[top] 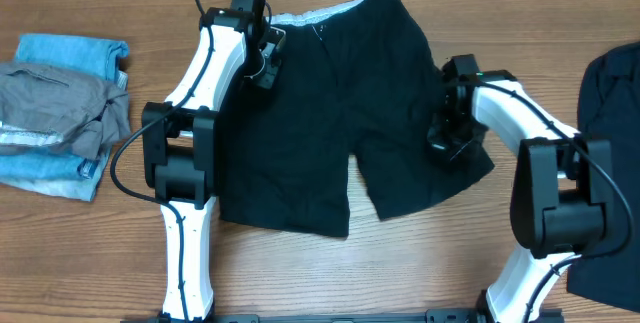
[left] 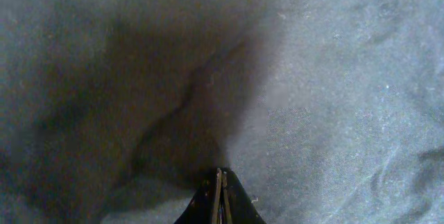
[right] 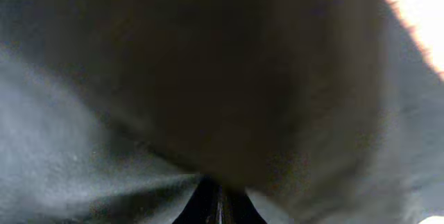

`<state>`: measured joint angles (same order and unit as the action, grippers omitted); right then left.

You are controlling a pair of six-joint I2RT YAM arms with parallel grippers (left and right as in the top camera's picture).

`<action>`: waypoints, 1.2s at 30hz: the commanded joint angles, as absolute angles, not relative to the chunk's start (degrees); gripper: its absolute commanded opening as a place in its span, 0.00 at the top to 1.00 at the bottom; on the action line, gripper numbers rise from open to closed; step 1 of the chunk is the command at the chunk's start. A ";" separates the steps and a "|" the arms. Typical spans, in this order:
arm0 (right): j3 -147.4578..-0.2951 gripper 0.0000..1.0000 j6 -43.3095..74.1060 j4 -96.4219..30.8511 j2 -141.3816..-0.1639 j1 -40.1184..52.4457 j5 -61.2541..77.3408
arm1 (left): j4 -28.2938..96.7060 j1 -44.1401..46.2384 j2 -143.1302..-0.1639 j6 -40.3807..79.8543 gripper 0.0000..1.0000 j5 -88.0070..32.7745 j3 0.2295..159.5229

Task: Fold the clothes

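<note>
As the black shorts [top: 340,113] lie spread at centre frame, waistband toward the top edge, the left gripper [top: 262,63] sits at their upper left, jaws closed on a pucker of fabric. Right gripper [top: 447,133]: on the right-hand leg, jaws closed tight; blur hides whether cloth is caught.

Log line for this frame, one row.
phase: grasp | left gripper: shut on shorts, near waistband | right gripper: shut on shorts, outer leg edge | shorts: spread flat, unfolded
</note>
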<state>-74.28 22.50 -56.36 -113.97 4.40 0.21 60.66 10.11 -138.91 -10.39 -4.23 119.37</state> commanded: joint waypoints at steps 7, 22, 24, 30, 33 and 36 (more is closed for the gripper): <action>-72.60 0.96 13.04 -40.62 -114.93 -2.00 -0.75 | 67.55 10.15 -138.43 -5.58 0.96 -14.76 119.17; -72.60 0.96 11.97 -38.35 -114.93 -2.63 1.19 | 58.76 10.15 -138.39 -4.03 0.96 0.12 126.23; -72.60 0.96 11.97 -39.57 -114.93 -2.63 1.69 | 56.45 10.15 -138.45 -10.35 0.96 0.45 124.01; -76.84 0.96 12.73 -51.18 -113.01 -2.63 7.84 | 52.05 9.41 -138.45 -20.29 0.96 0.54 120.44; -78.30 0.96 13.89 -56.12 -107.81 -2.57 15.84 | 51.48 8.91 -138.45 -24.12 0.96 0.43 120.05; -78.30 0.96 13.19 -58.22 -104.20 0.38 25.17 | 50.94 8.36 -138.47 -27.29 0.96 0.43 119.98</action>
